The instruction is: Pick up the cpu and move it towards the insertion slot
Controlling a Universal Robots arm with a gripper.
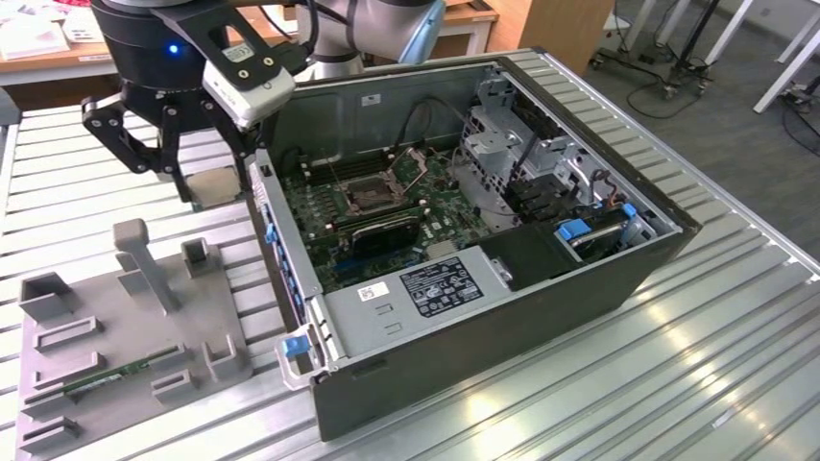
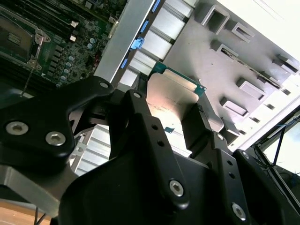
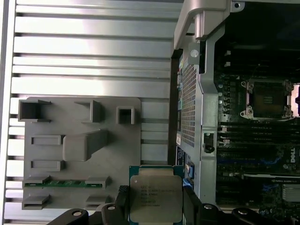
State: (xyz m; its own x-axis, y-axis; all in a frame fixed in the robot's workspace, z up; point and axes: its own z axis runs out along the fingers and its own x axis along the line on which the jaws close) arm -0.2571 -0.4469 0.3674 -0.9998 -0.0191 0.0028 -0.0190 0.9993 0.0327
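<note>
- Table (image 1: 717, 317): ribbed metal top. It carries the computer case and the grey holder tray.
- Computer case (image 1: 513, 317): lies open on its side, so we look straight down onto the green board (image 1: 372, 206) inside.
- Grey holder tray (image 1: 129, 327): sits on the table beside the case, on the exterior view's left. It has blocks and pockets, and a thin green memory stick (image 3: 65, 183) lies in one of its grooves.
- Gripper (image 1: 192, 178): hangs above the table between the tray and the case wall. Its fingers (image 3: 192, 206) are closed in on two opposite edges of the cpu, only as wide as the chip.
- Insertion slot (image 1: 369, 195): square socket with a metal frame, on the board inside the case. We see it uncovered, dark centre showing, also in the first wrist view (image 3: 268, 98).
- Cpu (image 3: 155, 195): held flat in the gripper, clear of the tray, metal top facing the first wrist camera. It is outside the case and well apart from the slot.
- Step, as we judge it: the pick looks done, and the carry toward the slot is in hand.
- The carry calls for clearing the case wall (image 3: 201, 117), keeping the chip level, and lining it up square over the socket.
</note>
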